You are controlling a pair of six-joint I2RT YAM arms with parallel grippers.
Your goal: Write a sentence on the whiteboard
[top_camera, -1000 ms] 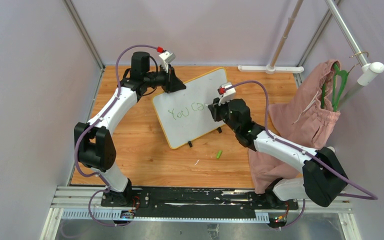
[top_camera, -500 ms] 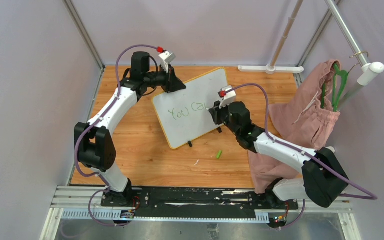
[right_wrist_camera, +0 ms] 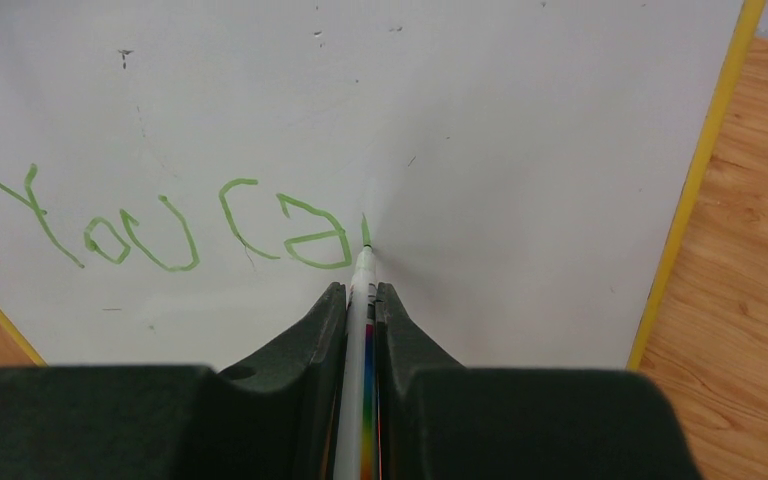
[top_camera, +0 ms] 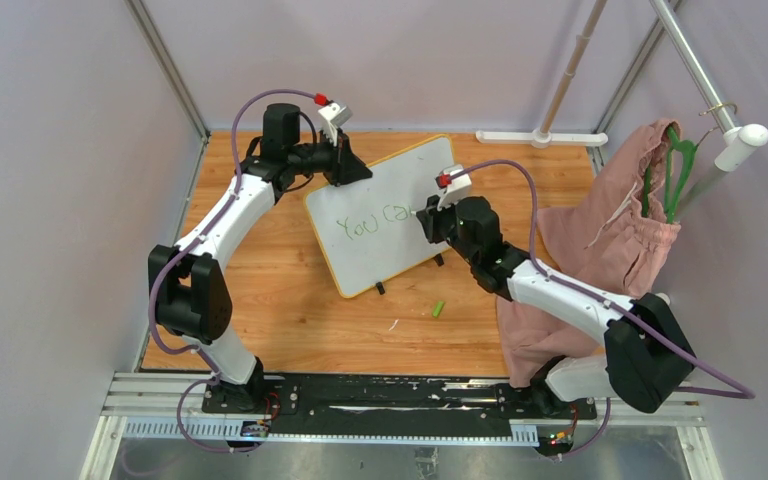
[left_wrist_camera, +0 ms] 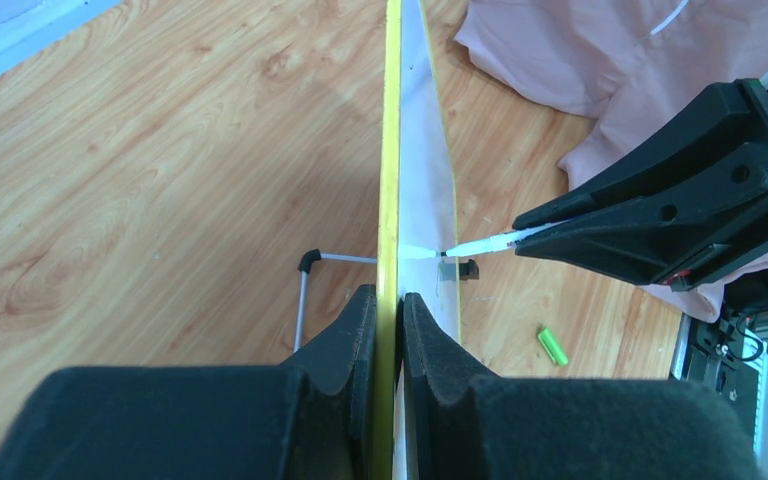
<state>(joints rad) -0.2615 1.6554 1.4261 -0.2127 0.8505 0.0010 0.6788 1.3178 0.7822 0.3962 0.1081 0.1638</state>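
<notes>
Arm bases point(top_camera: 232, 392): bolted side by side at the near edge of the bench point(top_camera: 290, 300); left arm bent up the left side, right arm reaching in from the right.
Green piece point(top_camera: 438, 308): small, lies loose on the wood near the board's near edge, touching neither it nor the arms.
Whiteboard point(top_camera: 385, 262): stands mid-bench on its near long edge, on two small black feet point(top_camera: 379, 288); turned askew, writing face towards the right arm, yellow rim all round.
Sentence point(right_wrist_camera: 175, 228): green, reads only "You ca", with a short upright stroke just right of the "a"; one line, on the left half of the face.
Marker point(right_wrist_camera: 358, 320): white barrel, tip touching the board at the foot of that short stroke.
Right jaws: narrow, clamped on the marker's barrel, pointing straight at the board face.
Left jaws: narrow, pinching the board near the middle of its far long edge, yellow rim squeezed between the pads point(left_wrist_camera: 355, 330).
Pink garment point(top_camera: 610, 240): hangs from a green hanger point(top_camera: 675, 170) at the far right, draped just beside the right arm.
White stand point(top_camera: 542, 137): flat foot at the far edge of the bench, pole rising from it.
</notes>
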